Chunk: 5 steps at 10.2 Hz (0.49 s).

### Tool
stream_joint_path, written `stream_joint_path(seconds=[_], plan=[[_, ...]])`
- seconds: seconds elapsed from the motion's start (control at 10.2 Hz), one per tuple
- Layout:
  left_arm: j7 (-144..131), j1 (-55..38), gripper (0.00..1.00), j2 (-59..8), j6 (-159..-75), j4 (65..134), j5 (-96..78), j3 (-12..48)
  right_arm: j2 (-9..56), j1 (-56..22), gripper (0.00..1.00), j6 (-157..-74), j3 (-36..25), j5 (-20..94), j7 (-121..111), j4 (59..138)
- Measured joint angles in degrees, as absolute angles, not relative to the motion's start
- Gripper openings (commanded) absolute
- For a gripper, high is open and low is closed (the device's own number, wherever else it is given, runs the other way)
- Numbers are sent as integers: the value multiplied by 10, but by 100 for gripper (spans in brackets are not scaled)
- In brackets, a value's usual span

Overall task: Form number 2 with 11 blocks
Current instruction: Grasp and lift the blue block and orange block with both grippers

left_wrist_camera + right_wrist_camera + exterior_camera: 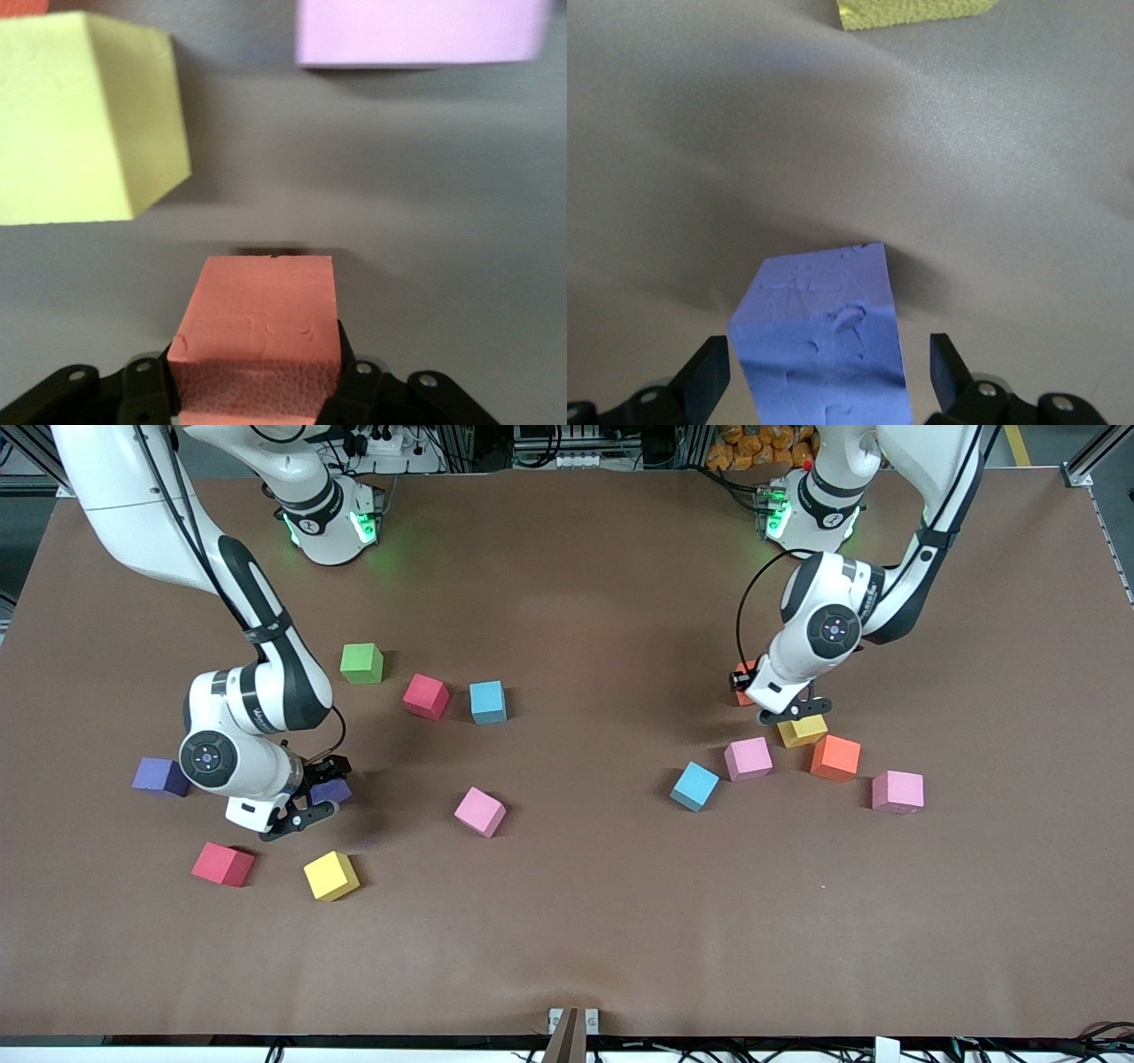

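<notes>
Blocks lie scattered loose on the brown table (567,957), forming no digit. Toward the left arm's end, the left gripper (769,701) is low at the table with its fingers pressed against both sides of an orange block (257,341). Just beside it sit a yellow block (803,730), a pink block (749,758), another orange block (835,757), a light blue block (695,786) and a second pink block (897,792). Toward the right arm's end, the right gripper (306,808) is down with its fingers spread apart on either side of a purple block (824,345), not touching it. A green cube (361,662) rests near the right arm.
</notes>
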<state>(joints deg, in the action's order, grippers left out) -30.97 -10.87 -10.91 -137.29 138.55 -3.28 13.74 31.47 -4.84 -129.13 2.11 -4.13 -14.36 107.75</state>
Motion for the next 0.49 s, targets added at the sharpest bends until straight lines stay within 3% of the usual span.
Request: stream_joint_path(seconds=[0.29,0.49], plan=[[-361,-194,0,-104,-1338,1336,-33,140,323,-49,98,-1303,21,-42,-144,1078],[-398,-244,0,-104,-1335,1323,-33,141,323,-49,69,-1304,18,-42,-144,1078]])
